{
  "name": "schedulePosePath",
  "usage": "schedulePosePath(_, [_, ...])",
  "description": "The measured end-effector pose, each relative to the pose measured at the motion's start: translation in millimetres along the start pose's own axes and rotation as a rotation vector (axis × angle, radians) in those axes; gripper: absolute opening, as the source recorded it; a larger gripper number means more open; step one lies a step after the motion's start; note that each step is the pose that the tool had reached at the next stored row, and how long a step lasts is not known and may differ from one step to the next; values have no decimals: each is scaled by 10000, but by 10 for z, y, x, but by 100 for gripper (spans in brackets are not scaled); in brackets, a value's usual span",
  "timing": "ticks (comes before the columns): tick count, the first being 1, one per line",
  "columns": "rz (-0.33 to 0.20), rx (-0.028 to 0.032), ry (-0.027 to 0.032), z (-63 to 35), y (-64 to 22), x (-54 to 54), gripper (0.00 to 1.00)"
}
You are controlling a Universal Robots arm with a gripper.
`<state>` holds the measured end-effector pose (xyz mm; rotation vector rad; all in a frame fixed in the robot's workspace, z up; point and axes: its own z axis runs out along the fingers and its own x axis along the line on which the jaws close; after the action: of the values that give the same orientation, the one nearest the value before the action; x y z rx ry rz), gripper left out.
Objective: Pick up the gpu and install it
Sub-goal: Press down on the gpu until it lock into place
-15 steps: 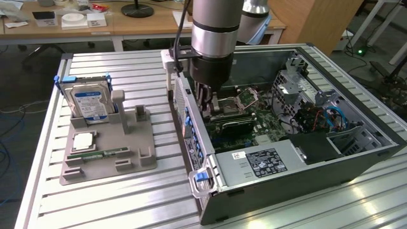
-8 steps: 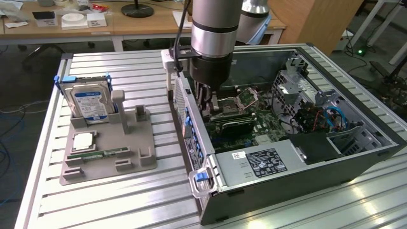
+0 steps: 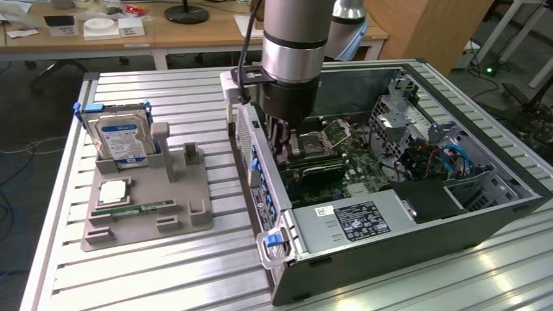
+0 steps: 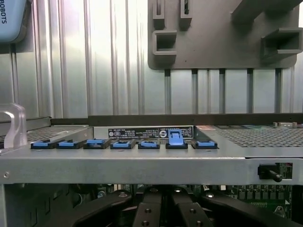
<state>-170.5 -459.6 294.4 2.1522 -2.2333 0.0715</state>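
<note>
The gripper (image 3: pixel 283 139), jaws pressed together, reached down inside the open computer case (image 3: pixel 484 207) over the motherboard (image 3: pixel 346 165). Directly below it lay the gpu (image 3: pixel 318 170), apparently seated there (hard to confirm). Likely light, stiff and fragile, it is best gripped by its edges.

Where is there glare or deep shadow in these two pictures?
Exterior view: bright glare lies on the slatted metal table near the case, and the case's inside around the gripper looks dim. Wrist view: the table slats shine with pale streaks, while the space under the case's edge is in dark shadow.
</note>
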Motion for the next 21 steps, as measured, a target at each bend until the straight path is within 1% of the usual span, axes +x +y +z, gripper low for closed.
schedulePosePath(6, [-1, -13, 5, 4, 0, 3, 11])
schedulePosePath(15, [-1, -12, 11, 0, 5, -139, 11])
schedulePosePath(19, [-2, -15, 16, 1, 4, -165, 11])
schedulePosePath(21, [-4, -28, 16, 12, -24, -175, 11])
